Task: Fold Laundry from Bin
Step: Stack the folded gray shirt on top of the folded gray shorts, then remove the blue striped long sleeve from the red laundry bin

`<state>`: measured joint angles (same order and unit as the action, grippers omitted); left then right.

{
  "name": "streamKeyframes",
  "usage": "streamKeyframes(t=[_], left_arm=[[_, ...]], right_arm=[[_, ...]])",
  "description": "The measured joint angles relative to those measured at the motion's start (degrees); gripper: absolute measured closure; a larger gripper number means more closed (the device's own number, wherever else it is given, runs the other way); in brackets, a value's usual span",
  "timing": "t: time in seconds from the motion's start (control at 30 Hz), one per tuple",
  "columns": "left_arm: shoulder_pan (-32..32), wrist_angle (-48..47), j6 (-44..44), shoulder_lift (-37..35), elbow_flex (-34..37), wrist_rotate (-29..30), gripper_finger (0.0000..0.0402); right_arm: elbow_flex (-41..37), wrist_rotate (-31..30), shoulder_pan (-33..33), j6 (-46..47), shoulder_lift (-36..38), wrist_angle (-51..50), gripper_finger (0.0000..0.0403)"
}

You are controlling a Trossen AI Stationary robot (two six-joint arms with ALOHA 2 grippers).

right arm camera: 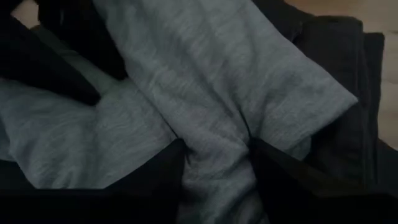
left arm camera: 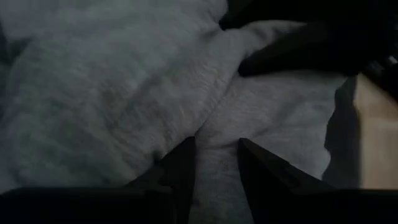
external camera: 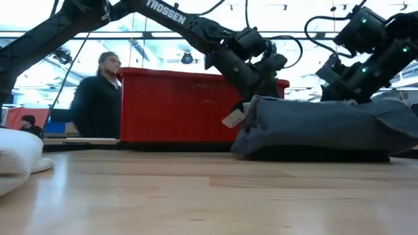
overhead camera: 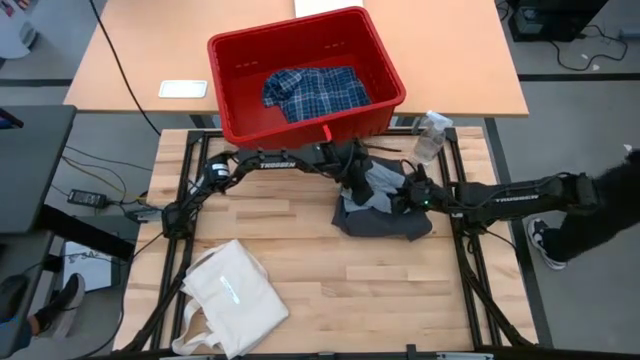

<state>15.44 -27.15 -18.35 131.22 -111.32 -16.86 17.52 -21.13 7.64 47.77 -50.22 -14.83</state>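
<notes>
A light grey garment [overhead camera: 380,185] lies on top of a dark grey garment [overhead camera: 375,222] in a low pile [external camera: 320,127] on the wooden table, right of centre. My left gripper [overhead camera: 357,180] comes from the left onto the pile's far left part. My right gripper [overhead camera: 405,196] comes from the right onto its right part. Only the right one is shut on the light grey cloth. The red bin [overhead camera: 290,30] stands behind the pile at the far edge. A blue-and-white plaid shirt [overhead camera: 315,90] lies in it. My left gripper has its two fingers part open around a raised fold of the light grey garment [left arm camera: 217,146], coming from above at a slant. The cloth around the fold rests slack on the pile. My right gripper pinches a bunched fold of the light grey garment [right arm camera: 217,155] between its two fingers, from above at a slant. Creases run into the gap. The garment lies on the dark grey one [right arm camera: 339,56].
A cream tote bag [overhead camera: 235,290] lies at the table's near left. A clear plastic bottle [overhead camera: 430,135] stands right of the bin. A person [external camera: 98,98] shows beyond the table in the low view. Bare wood lies near the front edge.
</notes>
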Motion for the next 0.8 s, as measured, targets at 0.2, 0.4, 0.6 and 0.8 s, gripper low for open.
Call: streamKeyframes(t=[0.2, 0.4, 0.6, 0.8], left_arm=[[-1.41, -2.73, -2.18, -3.86, 0.26, 1.24, 0.0272], [-1.23, -8.25, 2.51, -10.95, 0.14, 3.59, 0.0271], [0.46, -9.86, 1.81, -19.31, 0.21, 6.53, 0.0271], [6.57, -10.23, 4.82, -27.25, 0.13, 18.66, 0.0271]], right_arm=[[2.98, 3.64, -1.52, -2.66, 5.18, -1.75, 0.0212], [9.36, 7.61, -1.49, -9.89, 10.19, -4.00, 0.0212], [16.79, 9.29, -1.37, -18.43, 11.65, -2.24, 0.0212], [23.49, 9.29, 3.26, -36.07, 6.28, 7.35, 0.0212]])
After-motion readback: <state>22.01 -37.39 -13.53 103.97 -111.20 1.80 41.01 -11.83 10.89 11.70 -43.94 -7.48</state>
